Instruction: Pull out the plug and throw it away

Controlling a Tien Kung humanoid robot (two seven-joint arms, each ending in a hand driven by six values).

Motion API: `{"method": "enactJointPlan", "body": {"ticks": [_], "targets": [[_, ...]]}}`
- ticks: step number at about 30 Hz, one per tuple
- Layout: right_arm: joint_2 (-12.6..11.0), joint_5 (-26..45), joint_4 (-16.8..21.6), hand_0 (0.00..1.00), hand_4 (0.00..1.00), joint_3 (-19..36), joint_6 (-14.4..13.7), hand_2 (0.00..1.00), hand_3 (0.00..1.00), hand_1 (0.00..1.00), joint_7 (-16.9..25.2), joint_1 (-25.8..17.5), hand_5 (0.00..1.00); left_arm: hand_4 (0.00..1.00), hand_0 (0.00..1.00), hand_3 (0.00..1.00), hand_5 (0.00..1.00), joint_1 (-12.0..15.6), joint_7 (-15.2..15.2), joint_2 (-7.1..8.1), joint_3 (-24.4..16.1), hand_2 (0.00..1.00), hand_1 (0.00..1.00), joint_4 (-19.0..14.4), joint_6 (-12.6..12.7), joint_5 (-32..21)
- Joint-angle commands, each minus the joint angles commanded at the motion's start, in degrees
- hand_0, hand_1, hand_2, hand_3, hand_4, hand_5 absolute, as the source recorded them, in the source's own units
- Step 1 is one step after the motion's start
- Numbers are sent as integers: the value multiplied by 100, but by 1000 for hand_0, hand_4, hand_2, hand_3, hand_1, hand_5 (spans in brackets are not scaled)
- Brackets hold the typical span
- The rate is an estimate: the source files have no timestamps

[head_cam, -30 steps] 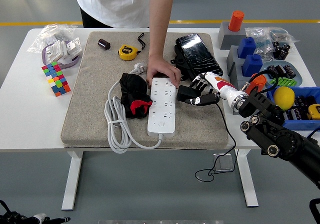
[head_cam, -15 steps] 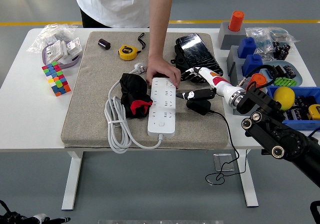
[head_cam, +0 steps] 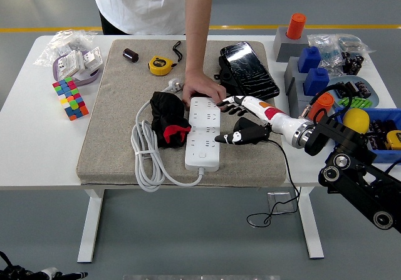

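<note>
Plug out of the strip, person bracing its far end

The white table carries a grey mat that keeps the power strip from sliding; a person's hand presses its far end so it stays put under the pull. The right hand hovers at the strip's right edge, fingers loosely spread, with the black plug under the palm; a grip cannot be confirmed. Half a second ago the plug lay plainly on the mat beside the hand; now the hand reaches further left, over it.
</note>
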Motion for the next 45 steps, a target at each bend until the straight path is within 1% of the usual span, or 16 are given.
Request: {"method": "enactJointPlan", "body": {"ticks": [1, 6, 7, 11, 14, 18, 19, 22, 24, 25, 29, 36, 37, 41, 45], "targets": [[4, 13, 52, 2, 569, -26, 51, 118, 760, 2, -39, -18, 2, 826, 538, 663, 634, 3, -1, 0, 0, 699, 674, 0, 1, -1], [91, 56, 125, 2, 569, -194, 240, 118, 760, 2, -221, -1, 2, 826, 538, 663, 634, 9, 6, 6, 0, 699, 674, -3, -3, -1], [117, 56, 115, 2, 523, -240, 262, 95, 803, 2, -254, 17, 2, 827, 538, 663, 635, 6, 9, 8, 0, 698, 674, -5, -5, 8], [247, -14, 51, 2, 523, -457, 289, 95, 803, 2, -378, 117, 2, 827, 538, 663, 635, -5, 19, 14, 0, 698, 674, -7, -12, 35], [347, -75, 23, 2, 512, -613, 372, 94, 809, 2, -517, 197, 2, 826, 538, 663, 634, -9, 24, 19, 0, 698, 675, -9, -15, 45], [430, -124, 27, 2, 512, -790, 562, 94, 809, 2, -722, 284, 2, 826, 538, 663, 634, -6, 32, 26, -6, 698, 675, -13, -18, 63], [446, -135, 28, 2, 477, -829, 615, 92, 821, 2, -772, 305, 2, 826, 538, 663, 634, -6, 39, 29, -18, 698, 674, -13, -23, 76], [494, -173, 17, 2, 477, -958, 754, 92, 821, 2, -913, 360, 2, 826, 538, 663, 634, 11, 55, 33, -42, 698, 674, -12, -36, 101], [517, -220, -29, 2, 477, -1023, 778, 92, 821, 2, -949, 394, 2, 826, 538, 663, 634, 22, 60, 32, -48, 698, 674, -11, -38, 122], [529, -245, -57, 2, 456, -1043, 780, 91, 833, 2, -961, 414, 2, 827, 537, 663, 634, 28, 53, 30, -44, 698, 674, -12, -32, 122], [604, -363, -178, 2, 456, -1041, 764, 91, 833, 2, -984, 472, 2, 827, 537, 663, 634, 51, 60, 19, -54, 698, 674, -1, -33, 108], [609, -470, -352, 2, 457, -968, 803, 91, 833, 2, -1001, 540, 2, 828, 537, 663, 636, 40, 41, 26, -25, 698, 674, -5, -27, 74], [602, -484, -374, 2, 437, -959, 826, 91, 835, 2, -1006, 543, 2, 830, 537, 663, 637, 39, 33, 26, -10, 698, 675, -4, -23, 50], [553, -502, -463, 2, 437, -915, 966, 91, 835, 2, -1019, 525, 2, 830, 537, 663, 637, 41, 19, 20, 0, 698, 675, -3, -13, 18], [514, -425, -491, 2, 421, -866, 1030, 91, 834, 2, -1016, 513, 2, 830, 537, 664, 637, 43, 14, 25, 0, 699, 675, 0, -14, -2]]}}
